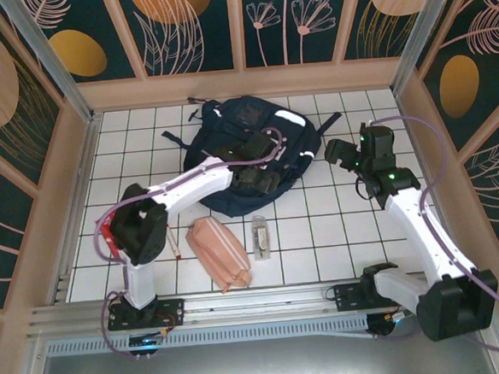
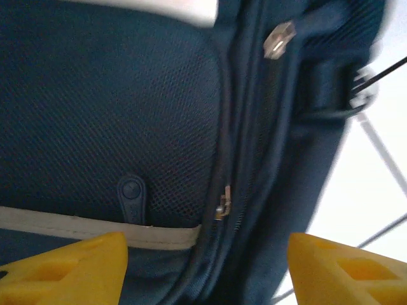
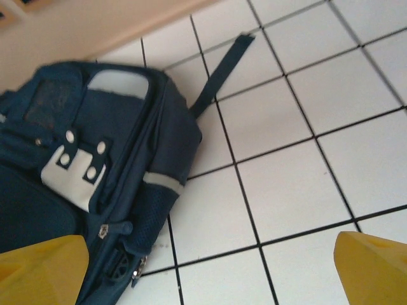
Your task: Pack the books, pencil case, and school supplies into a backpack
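The navy backpack lies flat at the back middle of the tiled table. My left gripper hovers over its near edge, open. In the left wrist view its yellow fingers straddle the backpack's mesh pocket and a zip line, gripping nothing. My right gripper is open to the right of the backpack, above bare tile. The pink pencil case, a small clear case and a red-and-white marker lie on the near tiles. A red book is partly in view behind the left arm.
Wooden walls enclose the table on three sides. A dark backpack strap trails toward the back wall. A metal rail runs along the near edge by the arm bases. Open tiles lie at the right, between the backpack and the right arm.
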